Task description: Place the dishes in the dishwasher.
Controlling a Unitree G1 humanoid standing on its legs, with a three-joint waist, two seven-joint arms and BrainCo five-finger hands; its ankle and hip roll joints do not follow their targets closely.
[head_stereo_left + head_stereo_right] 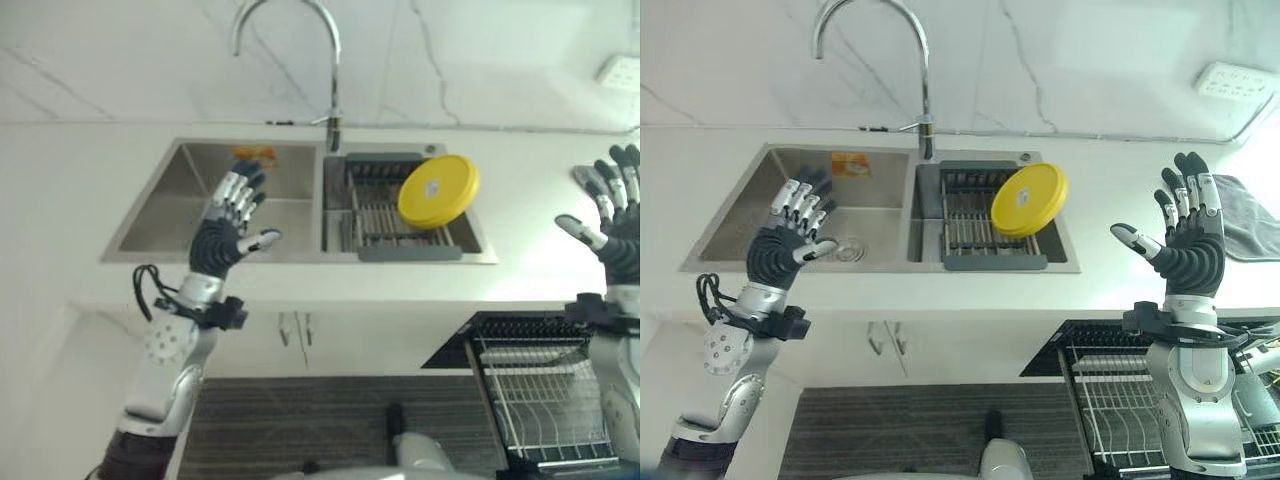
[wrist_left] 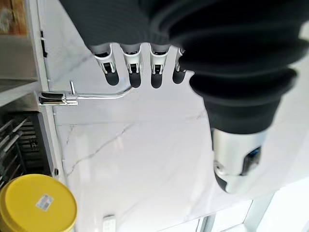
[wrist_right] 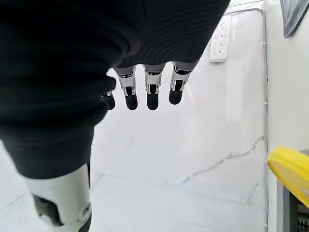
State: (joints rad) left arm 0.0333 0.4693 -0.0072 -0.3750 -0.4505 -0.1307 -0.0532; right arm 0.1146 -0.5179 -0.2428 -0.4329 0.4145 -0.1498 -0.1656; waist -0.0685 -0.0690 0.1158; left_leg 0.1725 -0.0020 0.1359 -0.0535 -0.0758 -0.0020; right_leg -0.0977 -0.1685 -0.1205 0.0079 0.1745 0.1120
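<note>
A yellow plate [image 1: 438,190] leans on edge in the dark drying rack [image 1: 385,225] set in the sink's right basin; it also shows in the left wrist view as the yellow plate [image 2: 37,203]. My left hand [image 1: 228,222] is raised over the left basin [image 1: 190,205], fingers straight and empty. Over the counter to the right of the sink, my right hand [image 1: 1185,235] is held up, open and empty. The open dishwasher's wire rack [image 1: 1140,395] sticks out below the counter at lower right, under my right arm.
A tall curved tap [image 1: 902,60] rises behind the sink. An orange item [image 1: 254,154] lies at the back of the left basin. A grey cloth [image 1: 1245,215] rests on the counter at far right, and a wall socket [image 1: 1232,80] sits above it.
</note>
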